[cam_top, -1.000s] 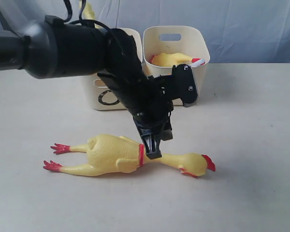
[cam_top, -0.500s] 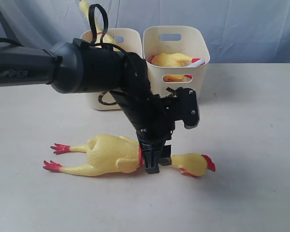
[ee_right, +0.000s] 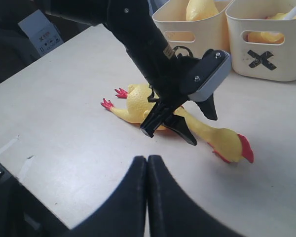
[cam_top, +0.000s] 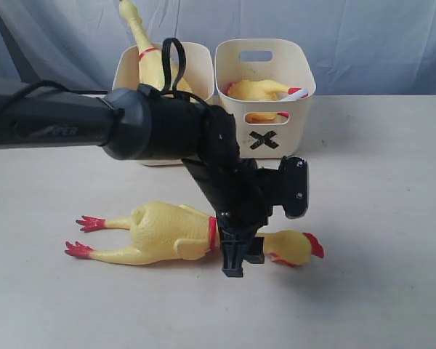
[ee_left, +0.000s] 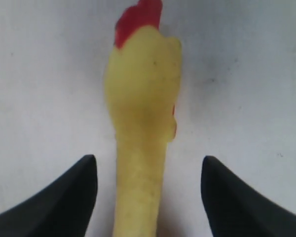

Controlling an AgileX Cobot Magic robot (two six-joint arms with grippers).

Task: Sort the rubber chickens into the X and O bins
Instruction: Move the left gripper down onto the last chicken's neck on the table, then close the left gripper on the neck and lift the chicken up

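Note:
One long yellow rubber chicken (cam_top: 167,231) lies on its side on the table, red feet to the left, head (cam_top: 296,247) to the right. My left gripper (cam_top: 238,256) is open and straddles its neck (ee_left: 138,182); a gap shows on each side between neck and fingers (ee_left: 81,185). A second chicken (cam_top: 147,52) sticks up out of the left cream bin (cam_top: 125,73), whose mark is hidden by the arm. A shorter chicken (cam_top: 256,90) with a white tube lies in the X bin (cam_top: 299,120). My right gripper (ee_right: 147,165) is shut and empty above the table, short of the lying chicken (ee_right: 222,138).
The two bins stand side by side at the back of the pale table (cam_top: 378,218). A blue cloth backdrop (cam_top: 378,43) hangs behind them. The left arm (cam_top: 65,127) reaches in from the left across the front of the left bin.
The left arm has swung lower and to the right, uncovering the X mark. Its jaws have opened and come down around the chicken's neck. The chicken has not moved.

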